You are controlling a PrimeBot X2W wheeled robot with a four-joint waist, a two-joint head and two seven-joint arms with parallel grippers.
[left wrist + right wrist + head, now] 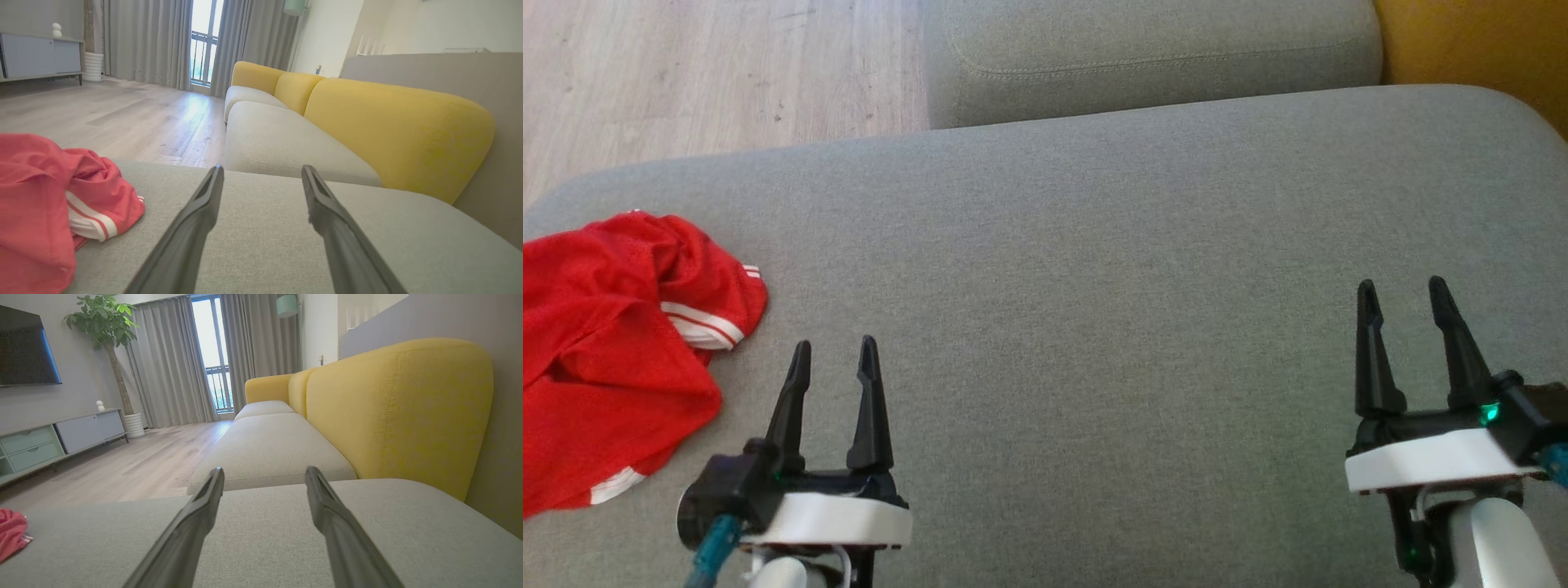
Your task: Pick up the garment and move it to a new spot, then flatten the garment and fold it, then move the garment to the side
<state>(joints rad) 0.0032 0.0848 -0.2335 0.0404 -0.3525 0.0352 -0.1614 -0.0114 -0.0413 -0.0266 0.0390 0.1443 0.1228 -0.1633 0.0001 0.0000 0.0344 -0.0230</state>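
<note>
Grey cushion, yellow backrest; garment near left hand.

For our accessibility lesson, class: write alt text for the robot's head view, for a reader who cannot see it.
A crumpled red garment with white stripes lies at the left edge of a grey sofa seat. The left gripper beside it and the right gripper far across both have fingers open and empty.

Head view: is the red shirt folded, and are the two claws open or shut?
Red garment: crumpled, unfolded, lying on the grey cushion.
Left gripper: open, empty, beside the garment, not touching.
Right gripper: open, empty, over bare cushion.
Curtains: parted at the window.
</note>
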